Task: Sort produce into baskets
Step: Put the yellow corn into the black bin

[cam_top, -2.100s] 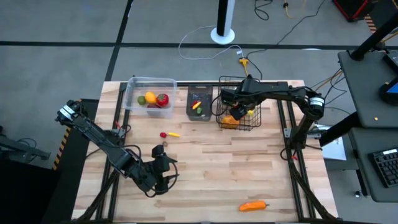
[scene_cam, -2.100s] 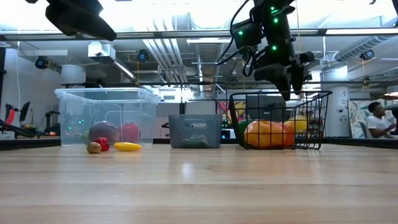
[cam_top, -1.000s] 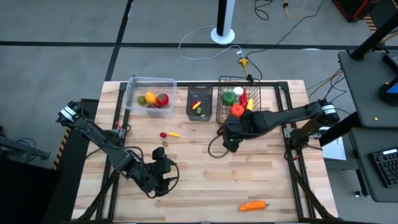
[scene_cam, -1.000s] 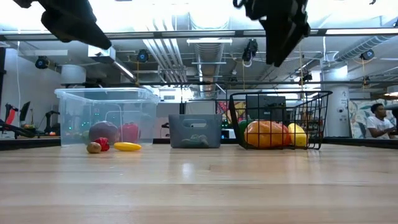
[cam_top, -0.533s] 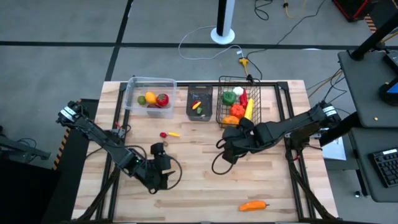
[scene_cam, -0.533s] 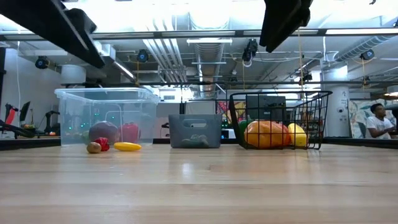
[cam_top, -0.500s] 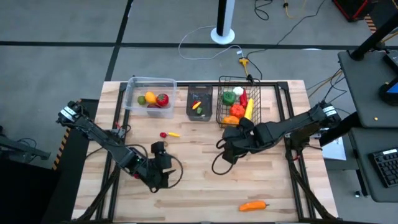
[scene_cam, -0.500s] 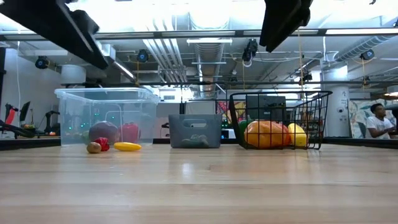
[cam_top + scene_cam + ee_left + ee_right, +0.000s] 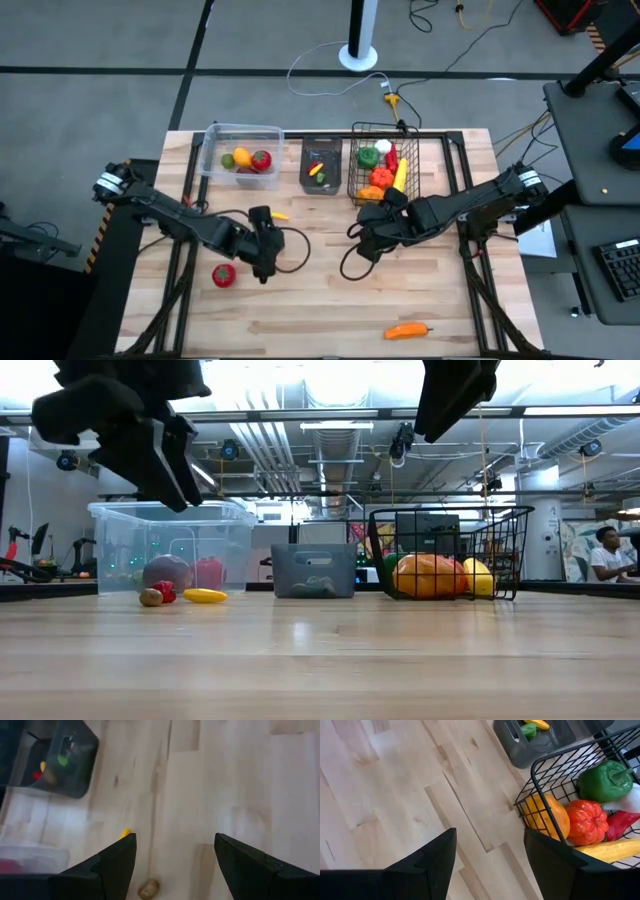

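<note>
- Hanging above the middle of the wooden table (image 9: 330, 300), the left gripper (image 9: 175, 865) has its fingers spread with nothing between them; a small brown piece (image 9: 148, 889) and a yellow piece (image 9: 124, 833) lie on the boards below it.
- The right gripper (image 9: 490, 855) hovers just in front of the black wire basket (image 9: 384, 176), fingers apart and empty.
- That basket holds a green pepper (image 9: 605, 780), a ribbed red-orange piece (image 9: 587, 822), an orange fruit (image 9: 547, 815), a red pepper (image 9: 622, 822) and a long yellow piece (image 9: 612, 850), with something white (image 9: 384, 147) at the back.
- The dark bin (image 9: 321, 166) stands between the basket and the clear tub (image 9: 240, 156); yellow and green bits lie in it.
- The tub holds a yellow, a green and a red piece.
- Loose on the table: a red tomato (image 9: 223, 275) near the left arm and an orange carrot (image 9: 406, 330) near the front edge, well apart from both grippers.
- A black cable (image 9: 350, 262) loops over the boards below the right arm.
- A person (image 9: 605, 555) sits in the room beyond.
</note>
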Controlling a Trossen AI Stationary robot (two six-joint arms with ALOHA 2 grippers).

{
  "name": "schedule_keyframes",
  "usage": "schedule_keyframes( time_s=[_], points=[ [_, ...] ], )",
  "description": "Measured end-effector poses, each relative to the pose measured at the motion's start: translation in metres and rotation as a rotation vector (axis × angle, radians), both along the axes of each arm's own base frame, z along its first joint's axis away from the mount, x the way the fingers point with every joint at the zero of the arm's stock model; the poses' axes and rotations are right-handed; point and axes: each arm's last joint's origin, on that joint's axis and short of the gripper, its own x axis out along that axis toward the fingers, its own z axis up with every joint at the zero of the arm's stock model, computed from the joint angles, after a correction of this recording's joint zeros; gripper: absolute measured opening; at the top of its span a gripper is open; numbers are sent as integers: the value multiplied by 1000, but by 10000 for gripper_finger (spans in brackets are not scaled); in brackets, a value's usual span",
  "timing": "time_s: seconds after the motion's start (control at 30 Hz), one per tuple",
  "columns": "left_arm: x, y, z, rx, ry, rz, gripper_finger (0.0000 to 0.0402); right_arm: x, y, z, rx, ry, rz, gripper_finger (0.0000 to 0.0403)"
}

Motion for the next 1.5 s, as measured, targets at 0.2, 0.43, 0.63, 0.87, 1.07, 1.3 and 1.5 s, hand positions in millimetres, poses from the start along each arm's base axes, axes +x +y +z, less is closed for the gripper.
schedule_keyframes(
  time_s=[0.2, 0.43, 0.63, 0.87, 1.07, 1.3, 1.5],
  points=[
    [3, 6, -2, 29, 22, -15, 251, 0, 0, 0, -1, -1, 2, 224],
    [16, 8, -32, 108, 164, -56, 243, 0, 0, 0, -4, 0, 9, 224],
    [26, 19, -59, 163, 288, -62, 223, 0, 0, 0, -3, -2, 8, 224],
    [32, 42, -67, 182, 355, -44, 214, 0, 0, 0, -4, 0, 10, 224],
    [39, 55, -62, 165, 366, -55, 214, 0, 0, 0, -7, 0, 14, 224],
    [45, 68, -69, 119, 419, -77, 214, 1, 0, 0, -30, -3, 13, 224],
    [46, 76, -75, 118, 449, -75, 214, 1, 0, 1, -32, -3, 15, 224]
  ],
)
